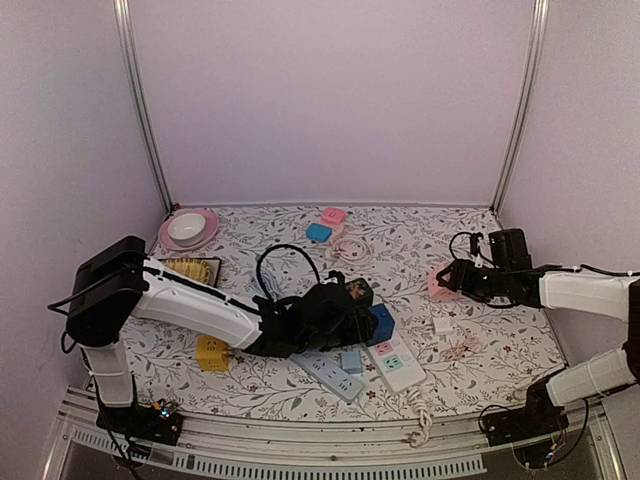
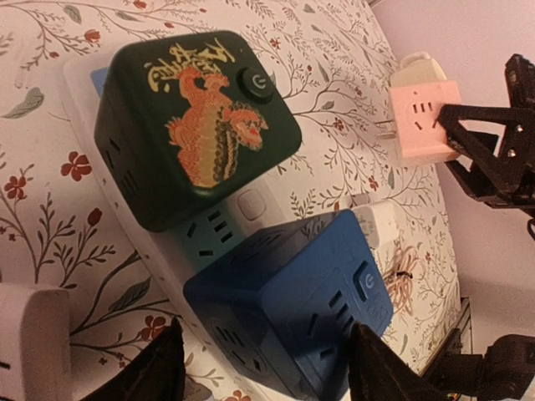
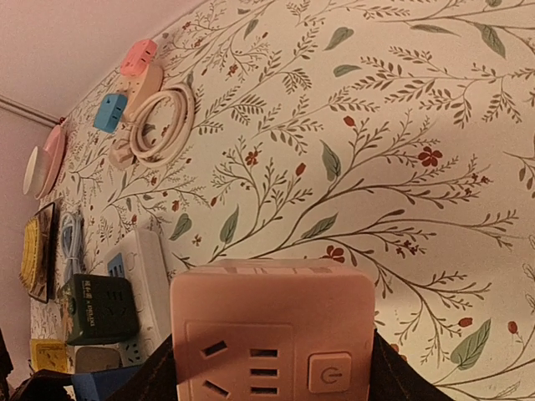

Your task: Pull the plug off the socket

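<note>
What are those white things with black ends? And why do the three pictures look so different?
They are two robot arms, left arm and right arm, bolted to a flowery table. One picture looks down from above; the others come from a camera on each wrist. A yellow cube and a grey strip lie there too. The left fingers sit either side of a blue cube on a white strip, beside a dragon cube; I cannot tell if they squeeze. The right fingers hold a pink cube.

The left gripper straddles the blue cube (contact unclear), seated beside the black dragon cube on the white strip. The right gripper holds the pink cube.
</note>
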Motion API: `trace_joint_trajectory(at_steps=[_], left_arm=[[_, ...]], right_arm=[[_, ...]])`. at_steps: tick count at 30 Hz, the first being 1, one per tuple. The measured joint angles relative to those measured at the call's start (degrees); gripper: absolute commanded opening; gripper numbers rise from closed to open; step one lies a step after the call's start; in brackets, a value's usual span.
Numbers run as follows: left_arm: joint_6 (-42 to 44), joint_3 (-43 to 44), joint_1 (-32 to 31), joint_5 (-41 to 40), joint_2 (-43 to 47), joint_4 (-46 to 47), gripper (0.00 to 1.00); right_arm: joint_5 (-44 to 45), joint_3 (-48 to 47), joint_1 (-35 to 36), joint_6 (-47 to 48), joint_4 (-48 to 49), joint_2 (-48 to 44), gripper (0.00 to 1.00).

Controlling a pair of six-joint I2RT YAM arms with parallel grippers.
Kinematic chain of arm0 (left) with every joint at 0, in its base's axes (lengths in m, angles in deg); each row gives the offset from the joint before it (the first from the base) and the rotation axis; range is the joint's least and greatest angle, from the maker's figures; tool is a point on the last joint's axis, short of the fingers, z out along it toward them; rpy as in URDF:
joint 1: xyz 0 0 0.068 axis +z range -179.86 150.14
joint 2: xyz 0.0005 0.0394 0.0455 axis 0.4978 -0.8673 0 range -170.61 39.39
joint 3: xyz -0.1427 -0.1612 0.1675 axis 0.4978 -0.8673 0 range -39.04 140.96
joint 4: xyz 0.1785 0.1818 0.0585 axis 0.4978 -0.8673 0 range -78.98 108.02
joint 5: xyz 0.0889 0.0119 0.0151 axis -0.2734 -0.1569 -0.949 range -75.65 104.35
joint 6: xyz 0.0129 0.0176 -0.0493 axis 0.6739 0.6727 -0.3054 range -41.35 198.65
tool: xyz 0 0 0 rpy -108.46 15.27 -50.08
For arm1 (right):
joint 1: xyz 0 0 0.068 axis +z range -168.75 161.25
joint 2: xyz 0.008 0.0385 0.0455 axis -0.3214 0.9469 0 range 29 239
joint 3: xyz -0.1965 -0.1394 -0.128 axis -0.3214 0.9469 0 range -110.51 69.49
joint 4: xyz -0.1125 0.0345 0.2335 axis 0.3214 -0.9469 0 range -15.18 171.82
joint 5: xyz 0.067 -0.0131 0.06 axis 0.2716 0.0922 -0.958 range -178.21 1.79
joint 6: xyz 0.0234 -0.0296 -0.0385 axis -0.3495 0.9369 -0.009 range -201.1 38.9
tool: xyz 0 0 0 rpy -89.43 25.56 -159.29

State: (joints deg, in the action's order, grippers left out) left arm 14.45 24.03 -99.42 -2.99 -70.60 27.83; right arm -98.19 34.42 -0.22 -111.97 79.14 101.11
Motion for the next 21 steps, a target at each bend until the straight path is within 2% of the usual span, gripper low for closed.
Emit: trace_joint_trajectory(at_steps=[6,10,13,17,21], left_arm=[[0.6,-0.2,-0.2,-0.1,0.3,-0.2,0.67],[0.7,-0.2,-0.2,-0.1,0.4,-0.3,0.67],[0.7,-0.3,-0.2,-0.2,0.4,-0.3,0.67],[0.7,-0.4,-0.3,-0.3,0.5,-0.3,0.67],[0.7,-0.6,-0.4,-0.6,0.7,-0.3,0.67]], right_arm=[[-6.2,3.7,-5.2,-1.5,5.9,6.1,0.5],[-11.5,5.4,-9.7,-2.6,10.0,8.5,0.71],[-13.2,6.5,-11.9,-2.9,11.1,8.6,0.82],[-13.1,7.6,-13.5,-2.6,10.2,7.6,0.92],[-12.5,7.6,-13.6,-2.2,8.3,4.4,0.95]])
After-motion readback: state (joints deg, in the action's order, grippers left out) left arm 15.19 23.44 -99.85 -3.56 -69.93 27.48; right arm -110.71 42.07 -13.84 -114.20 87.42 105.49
